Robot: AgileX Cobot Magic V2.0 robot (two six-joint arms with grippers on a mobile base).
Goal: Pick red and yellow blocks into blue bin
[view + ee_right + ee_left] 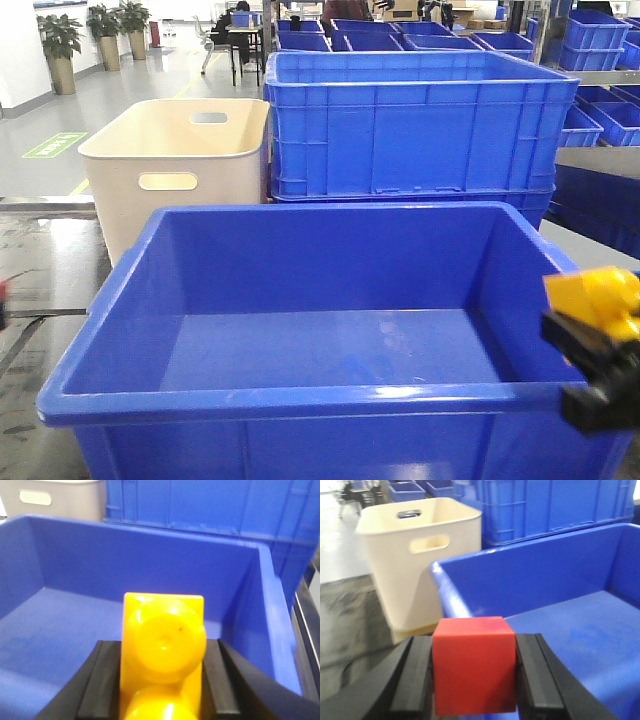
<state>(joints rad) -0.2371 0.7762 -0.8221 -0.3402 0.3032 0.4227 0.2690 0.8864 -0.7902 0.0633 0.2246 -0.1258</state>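
Note:
The blue bin [300, 395] fills the front of the exterior view, and its floor is bare. My left gripper [473, 647] is shut on the red cube [473, 665] and holds it outside the bin's left rim [451, 600]. In the exterior view only a red blur [3, 295] shows at the left edge. My right gripper [162, 652] is shut on the yellow studded brick [163, 640] and holds it over the bin's inside, close to the right wall [270, 620]. The same brick [595, 300] shows at the bin's right rim in the exterior view.
A cream tub [180, 150] with handle cut-outs stands behind the bin on the left. Stacked ribbed blue crates [410, 125] rise right behind it, with more crates [600, 110] at the far right. The dark table top [50, 270] shows on the left.

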